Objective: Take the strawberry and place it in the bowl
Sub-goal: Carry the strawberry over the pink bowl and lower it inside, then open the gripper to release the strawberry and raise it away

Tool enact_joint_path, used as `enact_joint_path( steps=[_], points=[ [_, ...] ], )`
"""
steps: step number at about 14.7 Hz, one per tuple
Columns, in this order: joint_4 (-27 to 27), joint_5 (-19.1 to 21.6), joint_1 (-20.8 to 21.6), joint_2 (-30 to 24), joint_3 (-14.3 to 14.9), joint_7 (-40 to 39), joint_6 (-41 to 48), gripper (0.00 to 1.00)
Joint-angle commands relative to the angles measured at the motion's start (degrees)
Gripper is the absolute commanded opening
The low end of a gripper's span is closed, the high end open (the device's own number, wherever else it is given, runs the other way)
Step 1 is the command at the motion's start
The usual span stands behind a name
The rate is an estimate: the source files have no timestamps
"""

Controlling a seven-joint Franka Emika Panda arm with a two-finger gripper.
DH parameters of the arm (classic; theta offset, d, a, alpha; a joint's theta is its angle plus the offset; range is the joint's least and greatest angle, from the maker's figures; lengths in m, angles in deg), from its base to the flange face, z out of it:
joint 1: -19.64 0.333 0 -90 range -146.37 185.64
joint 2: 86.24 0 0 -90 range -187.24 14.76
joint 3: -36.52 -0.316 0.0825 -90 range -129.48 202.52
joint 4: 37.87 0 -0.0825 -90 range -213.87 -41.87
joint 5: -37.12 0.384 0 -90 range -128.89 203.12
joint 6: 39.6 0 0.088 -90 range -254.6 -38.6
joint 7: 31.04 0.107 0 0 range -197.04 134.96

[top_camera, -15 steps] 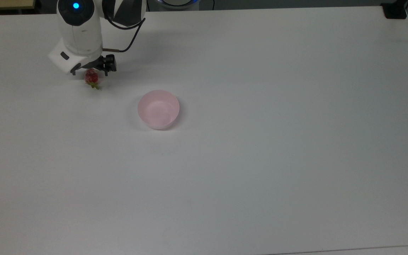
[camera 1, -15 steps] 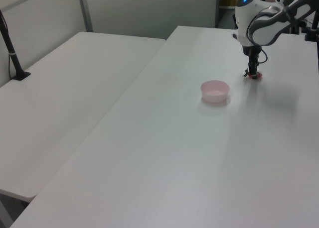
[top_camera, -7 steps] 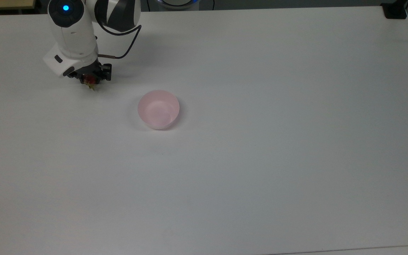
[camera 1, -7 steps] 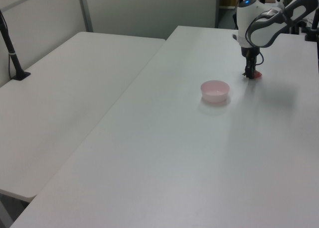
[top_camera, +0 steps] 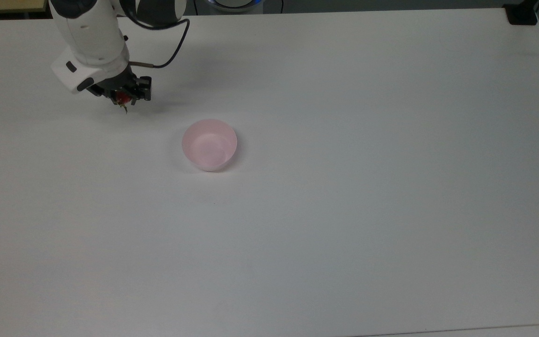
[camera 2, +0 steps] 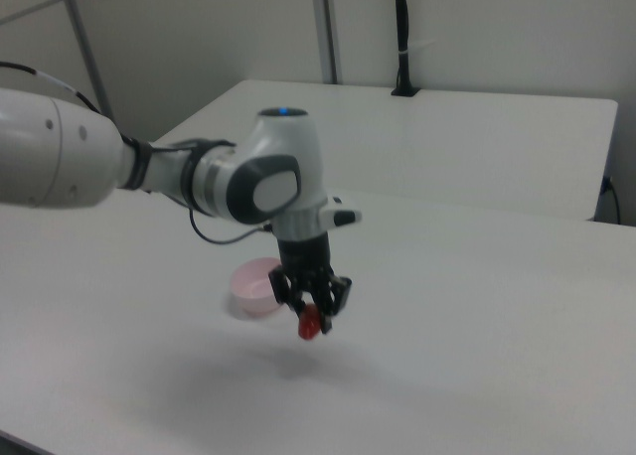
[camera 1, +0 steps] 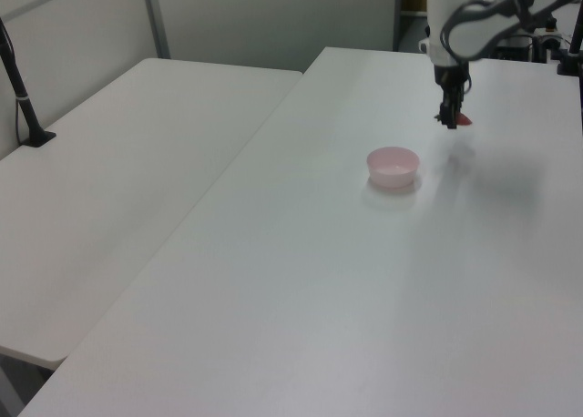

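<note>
The gripper (camera 2: 312, 311) has closed on the strawberry (camera 2: 311, 323) and lifted it off the table (camera 2: 477, 356).

The bowl (top_camera: 209, 144) sits on the table (top_camera: 344, 210), toward the top view's left and nearer its upper edge. The gripper (top_camera: 123, 95) hangs up and to the top view's left of the bowl, well apart from it, with the strawberry (top_camera: 122, 98) clamped between its fingers and lifted off the table. In the left view the gripper (camera 1: 450, 118) and strawberry (camera 1: 464, 119) lie behind the bowl (camera 1: 393, 166), toward the left view's right. In the right view the strawberry (camera 2: 311, 322) hangs in front of the bowl (camera 2: 255, 287), slightly to the right view's right, above the table (camera 2: 477, 356). A second table (camera 1: 118, 162) stands alongside, on the left view's left.
</note>
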Motion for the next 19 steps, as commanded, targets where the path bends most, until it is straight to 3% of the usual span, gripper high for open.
enact_joint_path(
  steps=[1,7,9,12,13,14,15,19],
  points=[
    [4.8,4.1,2.1,-1.5,-3.9,2.7,5.3,0.38],
    [10.0,5.1,11.2,3.7,-4.3,18.3,0.9,0.39],
    [10.1,5.0,12.2,6.8,-4.2,23.0,-4.3,0.39],
    [10.1,4.5,12.2,9.5,-4.2,24.1,-8.1,0.42],
    [10.1,4.4,12.2,9.6,-4.2,24.1,-8.2,0.46],
    [10.1,4.7,12.1,9.6,-4.3,24.1,-8.2,0.63],
    [10.1,4.9,12.1,9.6,-4.2,24.2,-8.1,0.71],
    [10.1,5.0,11.8,8.0,-4.3,27.1,-7.4,0.93]
  ],
)
